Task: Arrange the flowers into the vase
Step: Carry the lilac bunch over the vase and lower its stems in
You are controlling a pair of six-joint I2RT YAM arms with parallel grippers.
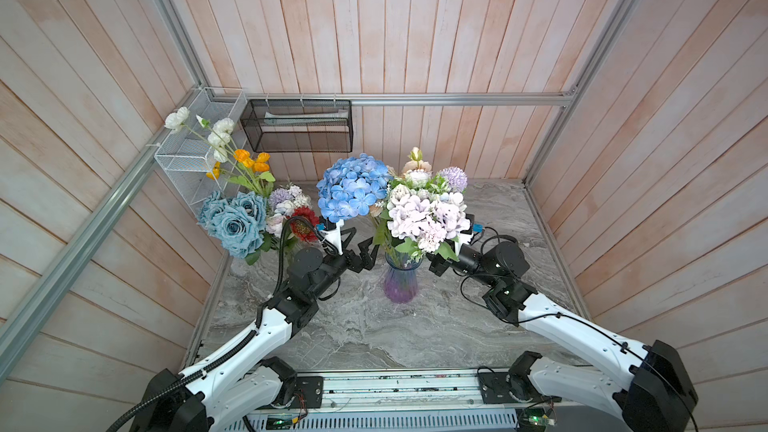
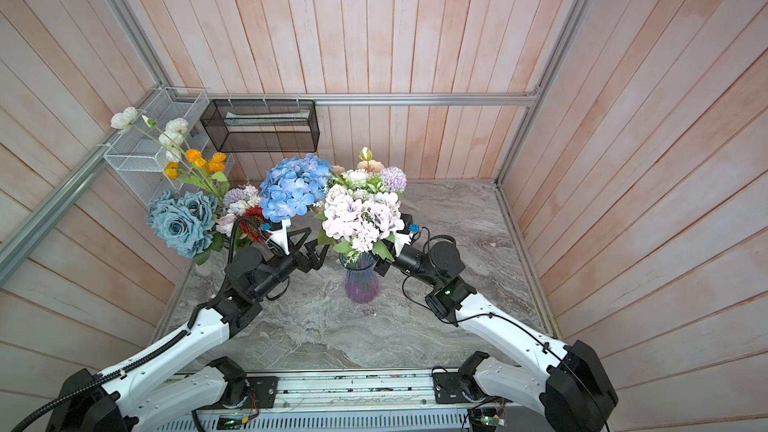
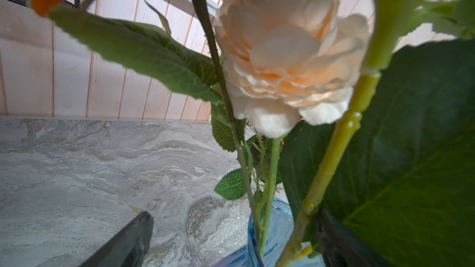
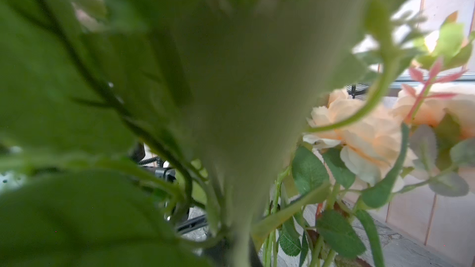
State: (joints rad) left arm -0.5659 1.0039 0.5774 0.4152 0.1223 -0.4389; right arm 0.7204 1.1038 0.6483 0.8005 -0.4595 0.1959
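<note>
Left fingers: spread wide, pinching nothing. Of the left gripper, only two dark finger edges in its wrist view, with a thick lime stalk slanting up just beside one of them. Right fingers: pressed together, seemingly on the pale stalk of the lilac-white spray. Blurred in the wrist view and partly hidden under leaves in both top views, so only part of the right gripper to make out.

Far left, back corner: dusty-blue roses, white and orange poppies, a red sunflower and a smaller lilac spray. All upright, heads up, stems dropping out of sight behind blooms and the left arm; holder hidden.

Next, blue hydrangea: head up, leaning left of the vase, right above the left gripper. Stalk hidden under the head from above, lower end cut off in the wrist view; impossible to tell whether inside the rim.

Centre: vase upright on the marble table, blue at the mouth, purple at the foot, between the two grippers. Thin green stems rising from the mouth, one bearing a peach rose.

Right: lilac-white spray over the vase mouth, long axis near upright, heads toward the top camera, stalk end hidden.
</note>
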